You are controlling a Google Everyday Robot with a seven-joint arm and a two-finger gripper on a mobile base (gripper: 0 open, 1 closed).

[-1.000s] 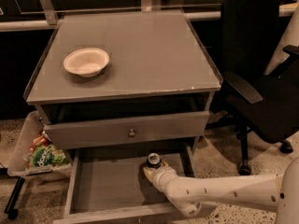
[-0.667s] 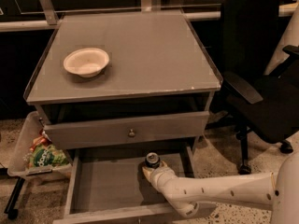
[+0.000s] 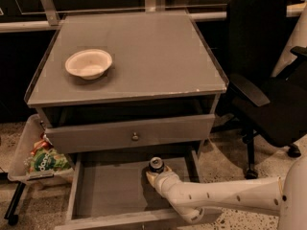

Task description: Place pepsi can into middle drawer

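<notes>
The pepsi can [image 3: 155, 165] stands upright in the open middle drawer [image 3: 110, 190], near its back right corner; only its silver top and a bit of dark side show. My gripper [image 3: 154, 174] is inside the drawer, right against the can's front and lower side, at the end of the white arm that reaches in from the lower right. The can's lower body is hidden behind the gripper.
Above, the drawer front with a round knob [image 3: 135, 136] sticks out slightly. A white bowl [image 3: 88, 63] sits on the cabinet top [image 3: 158, 56]. A bin with snack bags [image 3: 41, 159] stands at the left. A black office chair [image 3: 268, 80] stands at the right.
Almost nothing differs. The arm has shifted only slightly and the can stays at the same spot in the drawer.
</notes>
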